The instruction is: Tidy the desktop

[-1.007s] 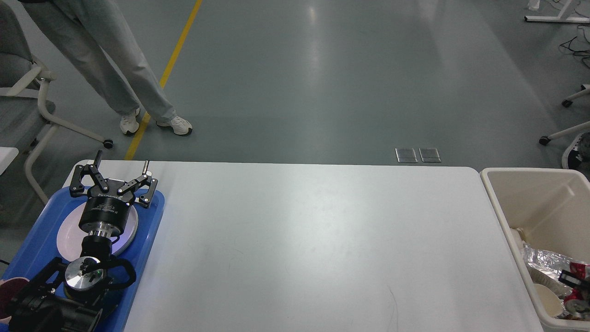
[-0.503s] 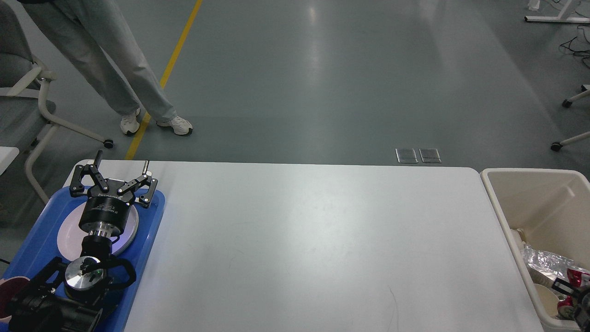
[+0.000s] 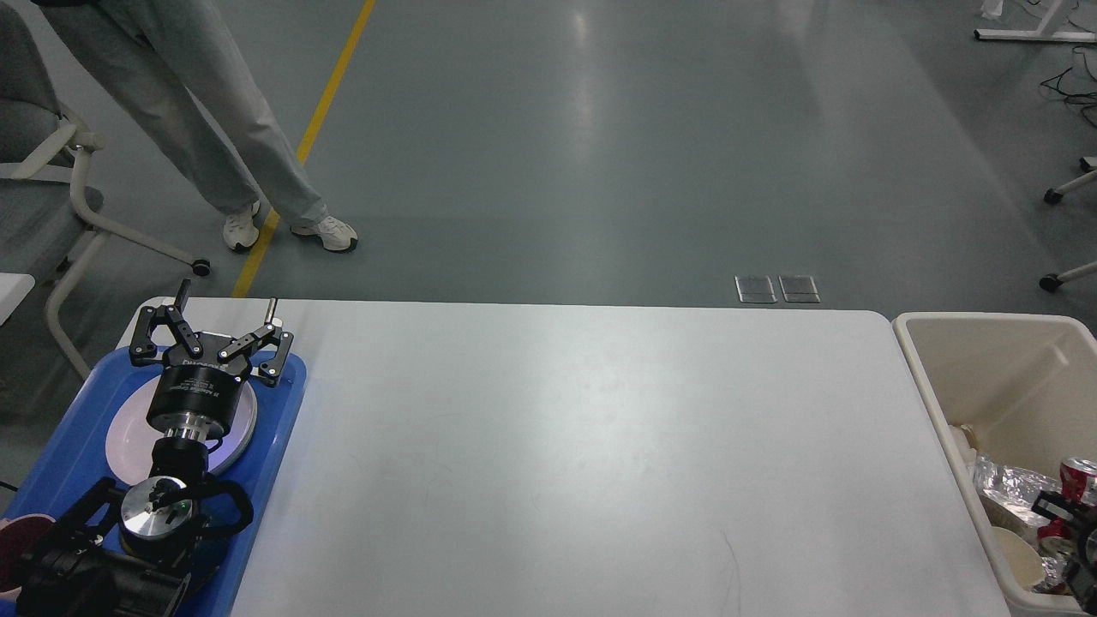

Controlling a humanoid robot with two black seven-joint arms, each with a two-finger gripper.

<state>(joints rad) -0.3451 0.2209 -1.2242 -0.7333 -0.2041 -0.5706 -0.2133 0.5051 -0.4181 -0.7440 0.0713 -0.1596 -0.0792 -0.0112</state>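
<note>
The white desktop (image 3: 583, 446) is bare across its middle and right. My left gripper (image 3: 227, 300) is open, its fingers spread wide above the far end of a blue tray (image 3: 287, 428) at the desktop's left edge. A white plate (image 3: 128, 437) lies in the tray under my left wrist. My right gripper (image 3: 1063, 514) shows only as a small black part low in the cream bin (image 3: 943, 403) at the right, next to a red can (image 3: 1078, 471). I cannot tell whether it is open or shut.
The bin holds crumpled foil (image 3: 1011, 493) and a paper cup (image 3: 1016, 553). A person's legs (image 3: 257, 171) stand beyond the far left corner, beside a chair (image 3: 51, 171). A dark red thing (image 3: 17, 548) sits at the tray's near left end.
My right gripper has shifted slightly inside the bin and the red can now shows higher. A chair base at the far right has rolled away. My left arm has not moved.
</note>
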